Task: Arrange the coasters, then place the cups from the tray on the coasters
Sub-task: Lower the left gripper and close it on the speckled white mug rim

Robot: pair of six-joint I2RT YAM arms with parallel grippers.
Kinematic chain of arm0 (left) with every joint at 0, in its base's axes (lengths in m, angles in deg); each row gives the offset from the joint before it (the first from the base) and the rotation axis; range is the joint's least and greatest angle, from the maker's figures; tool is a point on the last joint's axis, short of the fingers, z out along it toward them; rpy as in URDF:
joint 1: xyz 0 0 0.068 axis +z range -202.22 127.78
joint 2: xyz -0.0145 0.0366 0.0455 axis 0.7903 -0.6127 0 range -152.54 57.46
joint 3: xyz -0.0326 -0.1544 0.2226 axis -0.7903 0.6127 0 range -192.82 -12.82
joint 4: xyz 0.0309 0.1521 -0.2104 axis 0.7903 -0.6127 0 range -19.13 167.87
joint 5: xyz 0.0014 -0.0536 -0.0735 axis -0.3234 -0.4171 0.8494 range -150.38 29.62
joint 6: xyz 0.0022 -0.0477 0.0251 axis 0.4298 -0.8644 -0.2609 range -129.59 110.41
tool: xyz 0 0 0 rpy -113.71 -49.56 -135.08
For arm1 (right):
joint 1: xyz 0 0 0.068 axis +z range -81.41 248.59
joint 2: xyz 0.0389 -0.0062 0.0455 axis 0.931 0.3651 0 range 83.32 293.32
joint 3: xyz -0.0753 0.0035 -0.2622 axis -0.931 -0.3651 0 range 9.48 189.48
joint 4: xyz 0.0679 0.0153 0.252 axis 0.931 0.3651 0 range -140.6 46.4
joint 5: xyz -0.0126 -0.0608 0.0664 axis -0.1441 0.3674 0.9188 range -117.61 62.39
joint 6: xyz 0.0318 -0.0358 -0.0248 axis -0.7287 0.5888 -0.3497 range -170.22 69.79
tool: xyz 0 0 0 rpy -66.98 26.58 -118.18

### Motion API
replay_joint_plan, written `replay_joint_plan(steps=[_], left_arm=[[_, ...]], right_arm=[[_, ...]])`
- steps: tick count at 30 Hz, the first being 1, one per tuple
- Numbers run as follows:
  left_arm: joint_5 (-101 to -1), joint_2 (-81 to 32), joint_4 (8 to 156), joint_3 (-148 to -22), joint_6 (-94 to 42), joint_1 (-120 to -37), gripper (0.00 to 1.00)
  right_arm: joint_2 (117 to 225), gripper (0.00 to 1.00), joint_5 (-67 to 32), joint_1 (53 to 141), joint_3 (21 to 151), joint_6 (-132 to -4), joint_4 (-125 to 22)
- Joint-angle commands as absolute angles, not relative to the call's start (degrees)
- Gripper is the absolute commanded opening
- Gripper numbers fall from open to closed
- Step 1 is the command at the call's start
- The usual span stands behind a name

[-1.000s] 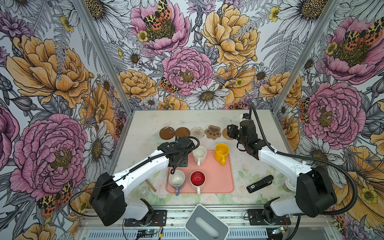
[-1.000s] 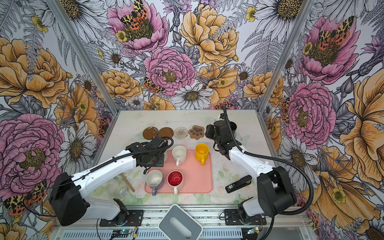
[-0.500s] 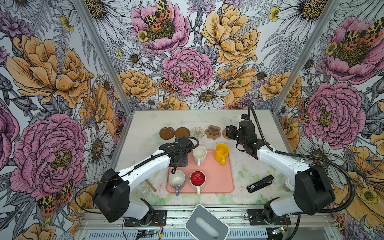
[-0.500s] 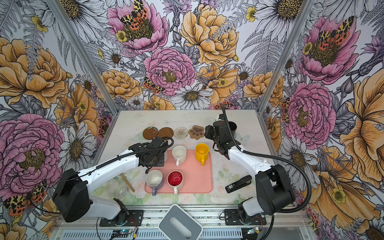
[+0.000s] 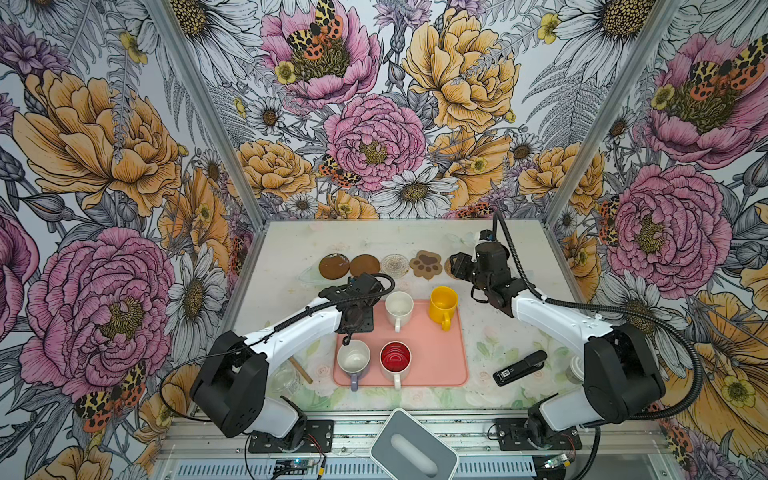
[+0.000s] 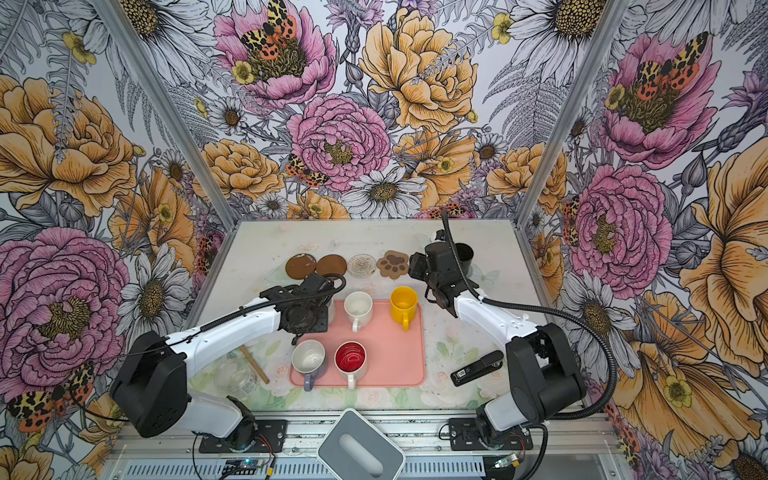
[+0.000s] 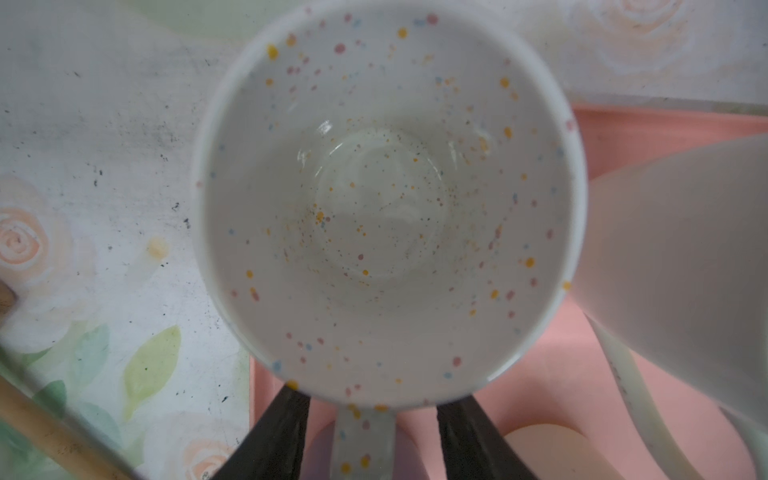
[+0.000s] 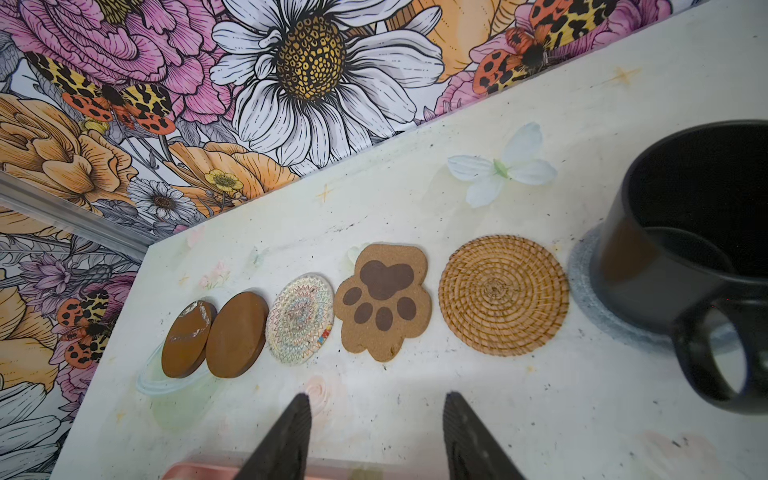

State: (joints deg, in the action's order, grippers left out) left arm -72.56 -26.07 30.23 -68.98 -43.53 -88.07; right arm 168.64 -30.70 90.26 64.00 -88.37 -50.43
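Okay, table point(image 5: 291, 249) first: the pink tray point(image 5: 440, 357) sits front-middle, long side across. The left gripper point(image 7: 378, 395) is over the tray's far-left corner with its jaws apart, one on either side of the handle of the speckled cup point(image 7: 386, 208). A gap shows on both sides. In the left wrist view that cup overhangs the tray edge; cannot tell if it is lifted. The right gripper point(image 8: 377, 398) hangs over bare table just beyond the tray's far edge, jaws apart, nothing between them.

Four more cups stand upright on the tray. The white cup point(image 5: 399, 307) and yellow cup point(image 5: 443, 303) are along the far edge. The lavender cup point(image 5: 353, 359) and red-lined cup point(image 5: 395, 357) are along the near edge, handles toward the front. The black cup point(image 6: 463, 253) stands on the grey coaster point(image 8: 582, 270) at the right end of the coaster row.

The row runs beyond the tray. Going left: rattan coaster point(image 8: 503, 295), paw coaster point(image 5: 425, 264), woven coaster point(image 5: 395, 264), then the inner disc point(image 5: 364, 266) and end disc point(image 5: 333, 266), both brown, edges meeting. A stapler point(image 5: 519, 368) lies right of the tray.
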Motion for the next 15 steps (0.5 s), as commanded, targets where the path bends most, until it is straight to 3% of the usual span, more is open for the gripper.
replay_joint_plan(steps=[1, 15], left_arm=[[-70.3, -27.0, 32.5, -68.3, -42.2, -87.2, 0.5], [-69.8, -28.9, 33.6, -68.1, -41.7, -86.7, 0.46]], right_arm=[[169.5, 0.54, -29.7, 89.8, 65.2, -89.1, -52.5], [171.3, 0.54, -27.6, 89.5, 65.9, -89.7, -53.0]])
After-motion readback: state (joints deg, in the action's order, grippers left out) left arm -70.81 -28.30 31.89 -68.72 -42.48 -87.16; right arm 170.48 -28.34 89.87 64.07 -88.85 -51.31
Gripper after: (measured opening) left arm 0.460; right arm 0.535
